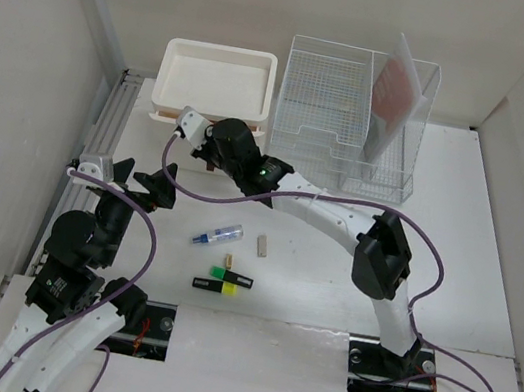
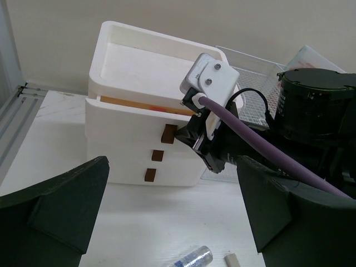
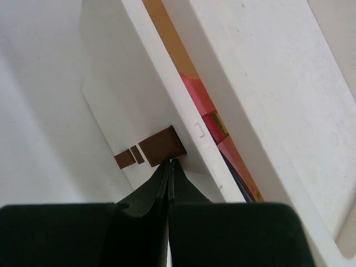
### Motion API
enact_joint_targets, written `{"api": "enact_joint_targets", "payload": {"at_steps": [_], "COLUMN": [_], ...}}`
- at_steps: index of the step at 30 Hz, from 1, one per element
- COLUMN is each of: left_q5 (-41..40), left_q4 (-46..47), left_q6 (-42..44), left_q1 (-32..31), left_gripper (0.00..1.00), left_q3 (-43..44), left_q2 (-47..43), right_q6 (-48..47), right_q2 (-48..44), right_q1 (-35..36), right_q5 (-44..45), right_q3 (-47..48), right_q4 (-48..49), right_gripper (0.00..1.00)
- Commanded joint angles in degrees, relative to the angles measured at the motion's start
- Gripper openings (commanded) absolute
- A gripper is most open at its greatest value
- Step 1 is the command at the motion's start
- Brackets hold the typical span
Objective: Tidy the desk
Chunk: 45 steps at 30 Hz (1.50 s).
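Desk (image 1: 332,259) spans the enclosure, highlighters (image 1: 224,281) lying near its centre. Right gripper (image 3: 168,162), fingers together, touches the top drawer handle (image 3: 161,146); closed tips could slip off, leaving the drawer (image 3: 128,94) ajar. Left gripper (image 1: 143,178) hangs spread apart.

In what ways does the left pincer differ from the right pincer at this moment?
The left pincer is open, spread wide; the right pincer is shut tight. The right pincer sits at the brown handle of the top drawer, which stands slightly open; the left pincer touches nothing and hangs above the desk, in front of the drawer box. Both are black and hold nothing.
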Motion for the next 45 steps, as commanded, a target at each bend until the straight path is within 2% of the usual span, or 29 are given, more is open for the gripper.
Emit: {"api": "enact_joint_targets", "payload": {"at_steps": [1, 8, 13, 30, 45], "left_q5": [-0.2, -0.2, -0.2, -0.2, -0.2], "left_q4": [2.2, 2.2, 2.2, 2.2, 2.2], "left_q6": [0.5, 0.5, 0.5, 0.5, 0.5], "left_q1": [-0.3, -0.3, -0.3, -0.3, -0.3], "left_gripper": [0.99, 0.99, 0.99, 0.99, 0.99], "left_q3": [-0.2, -0.2, -0.2, -0.2, -0.2], "left_q2": [-0.7, -0.7, -0.7, -0.7, -0.7], "right_q6": [-0.7, -1.2, -1.2, -1.8, -1.8], "right_q2": [-0.8, -2.7, -2.1, 0.7, -2.3], "right_q1": [0.2, 0.2, 0.2, 0.2, -2.2], "right_q5": [3.8, 3.0, 1.1, 2.9, 5.4], "right_q3": [-0.1, -2.6, -0.4, 3.1, -2.1], "right_q4": [4.5, 6.7, 6.7, 6.7, 6.7], "right_gripper": [0.01, 0.01, 0.01, 0.01, 0.01]}}
